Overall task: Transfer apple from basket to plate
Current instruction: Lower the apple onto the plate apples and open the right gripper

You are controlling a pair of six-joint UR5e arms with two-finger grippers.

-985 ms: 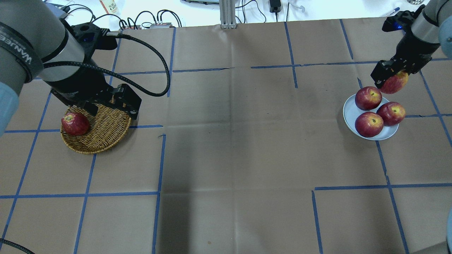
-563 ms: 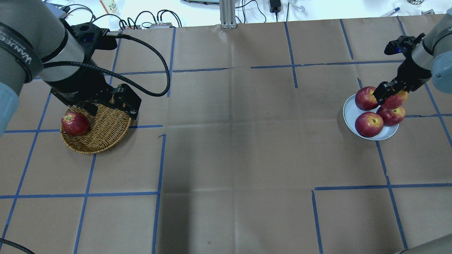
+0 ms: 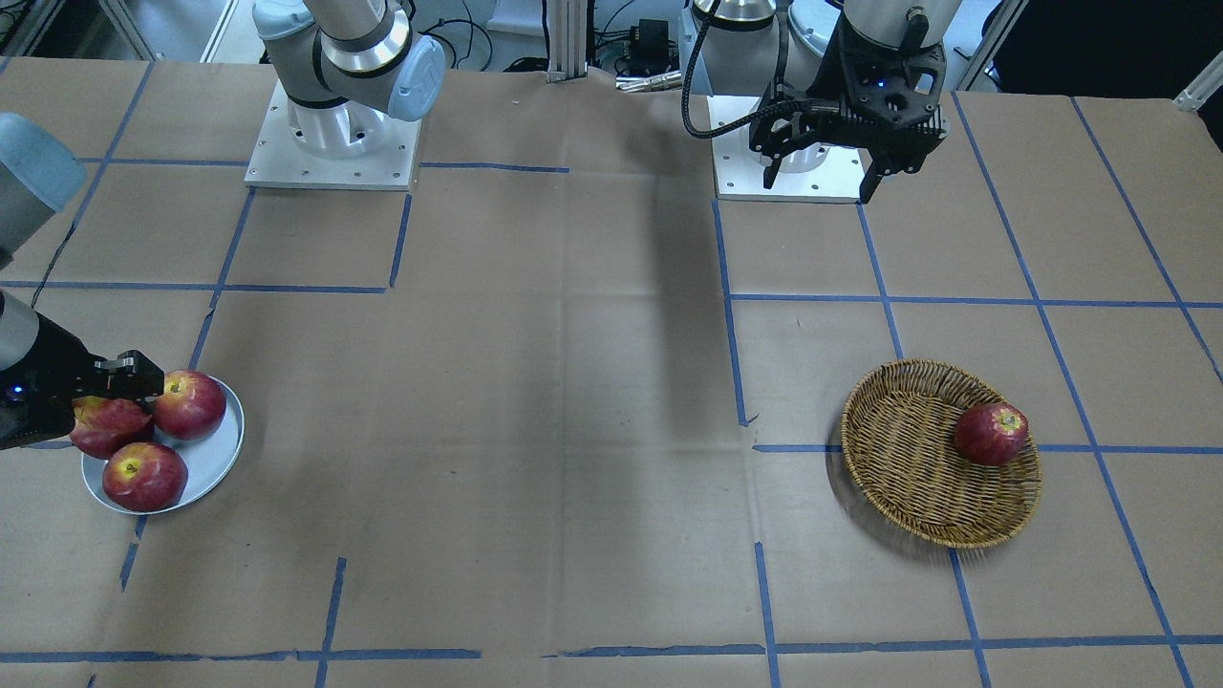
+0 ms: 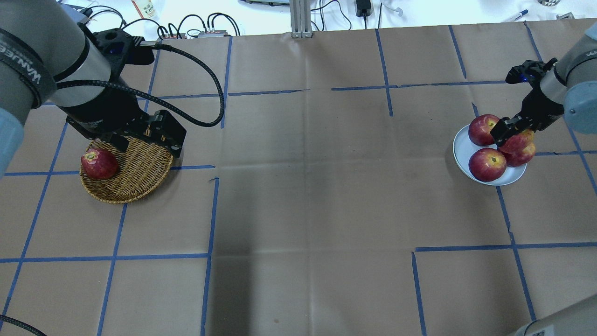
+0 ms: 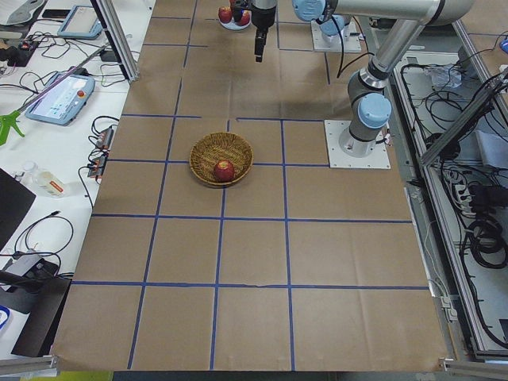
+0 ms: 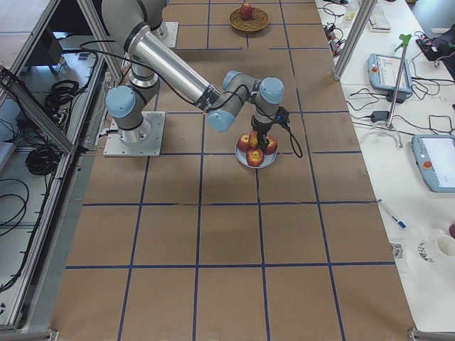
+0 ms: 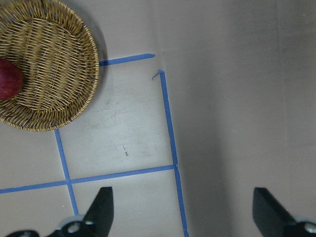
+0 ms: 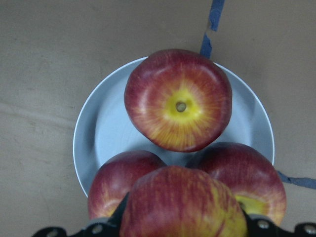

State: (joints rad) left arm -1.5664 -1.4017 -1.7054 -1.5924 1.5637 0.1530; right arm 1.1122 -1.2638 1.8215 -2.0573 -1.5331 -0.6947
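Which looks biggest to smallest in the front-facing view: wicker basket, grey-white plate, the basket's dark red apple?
Golden-brown woven wicker basket, largest.
Round pale grey-white plate, next.
Dark red apple in the basket, smallest.

Overhead and front cameras face each other across the table [image 4: 303, 186], sharing basket [image 4: 135, 186] and plate [image 4: 461, 149]; wrist cameras look down.

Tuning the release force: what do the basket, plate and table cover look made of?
Basket: woven wicker, golden-brown, matte; interlaced strands show. Plate: smooth, pale grey-white, faint sheen; ceramic or plastic, cannot tell. Table cover: matte brown paper, going by its fold creases, with blue tape lines.
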